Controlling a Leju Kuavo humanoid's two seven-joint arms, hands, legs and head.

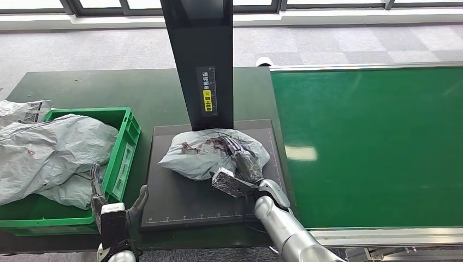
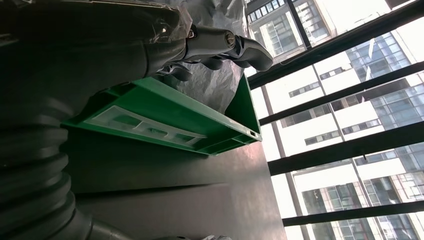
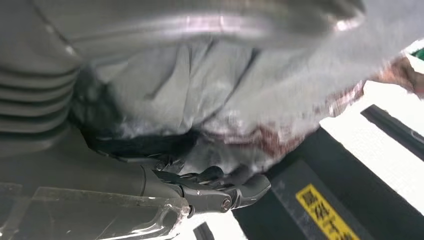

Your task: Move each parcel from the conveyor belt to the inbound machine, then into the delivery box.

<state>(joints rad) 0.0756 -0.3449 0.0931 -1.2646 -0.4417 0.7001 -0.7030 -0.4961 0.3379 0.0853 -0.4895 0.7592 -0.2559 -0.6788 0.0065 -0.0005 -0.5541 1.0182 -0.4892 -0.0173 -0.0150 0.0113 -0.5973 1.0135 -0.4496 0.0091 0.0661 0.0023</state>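
closest to the camera, at the bottom edge of the head view, the left hand (image 1: pixel 116 214) hovers just in front of the green delivery box (image 1: pixel 126 143), its fingers apart and holding nothing; the left wrist view shows its fingers (image 2: pixel 245 49) loosely curved next to the box's wall (image 2: pixel 165 120). right of it, the right hand (image 1: pixel 240 166) reaches in from below and is wrapped over the grey parcel (image 1: pixel 199 154), fingers bent onto the crumpled plastic. the right wrist view shows the bag (image 3: pixel 225 95) bulging against that hand, the fingers showing below it. the parcel lies on the black platform of the inbound machine (image 1: pixel 180 191), at the foot of its black column (image 1: pixel 201 60). its long axis runs roughly left to right, tilted a little, with the tapered end pointing toward the box. several grey bags (image 1: pixel 46 155) already fill the box and spill over its left side. the green conveyor belt (image 1: pixel 377 142) lies to the right.
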